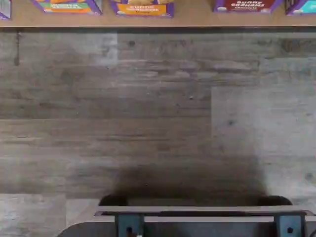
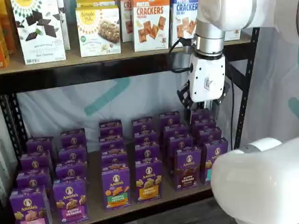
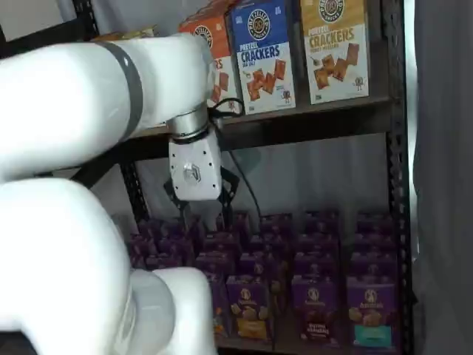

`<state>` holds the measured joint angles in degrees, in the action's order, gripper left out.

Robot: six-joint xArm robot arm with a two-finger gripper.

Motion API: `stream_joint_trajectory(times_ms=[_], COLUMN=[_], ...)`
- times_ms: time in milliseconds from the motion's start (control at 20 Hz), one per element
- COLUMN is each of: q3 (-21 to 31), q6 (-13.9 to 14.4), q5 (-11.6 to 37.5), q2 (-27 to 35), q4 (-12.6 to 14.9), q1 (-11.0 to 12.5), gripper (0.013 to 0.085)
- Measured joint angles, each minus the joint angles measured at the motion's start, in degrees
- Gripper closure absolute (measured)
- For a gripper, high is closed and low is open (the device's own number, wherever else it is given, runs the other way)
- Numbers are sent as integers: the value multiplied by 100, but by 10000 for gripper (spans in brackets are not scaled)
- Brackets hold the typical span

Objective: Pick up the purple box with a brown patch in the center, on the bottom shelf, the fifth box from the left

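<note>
Cracker boxes (image 2: 150, 23) on upper board, above and left of gripper. Orange-banded purple carton (image 2: 148, 179) below gripper, left. Grey plank floor (image 1: 158, 113) beneath.

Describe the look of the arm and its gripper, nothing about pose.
The arm has thick, glossy white rounded links with a grey band. A silver-grey wrist ring tops the gripper's boxy white body, which bears a small grey logo and black fingers. A black cable loops beside the wrist.

We only catch the bottom strip of the purple box (image 1: 248, 5) in the wrist view, the rest is cut off. The arm (image 3: 81, 222) blocks the cartons at 9 o'clock on the bottom shelf (image 3: 295, 342). The gripper (image 2: 204, 108) has its fingertips lost against dark cartons, too murky to read.
</note>
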<state>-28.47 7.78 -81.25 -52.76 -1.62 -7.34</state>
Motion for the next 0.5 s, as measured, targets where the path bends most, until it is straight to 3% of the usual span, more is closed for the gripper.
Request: stream_joint_trajectory(times_ms=[150,500], q3=[154,18], q6=[205,392], q5=[284,120], q2=[-210,-64], q4=[287,384], q1=[-158,-330], gripper=[130,130])
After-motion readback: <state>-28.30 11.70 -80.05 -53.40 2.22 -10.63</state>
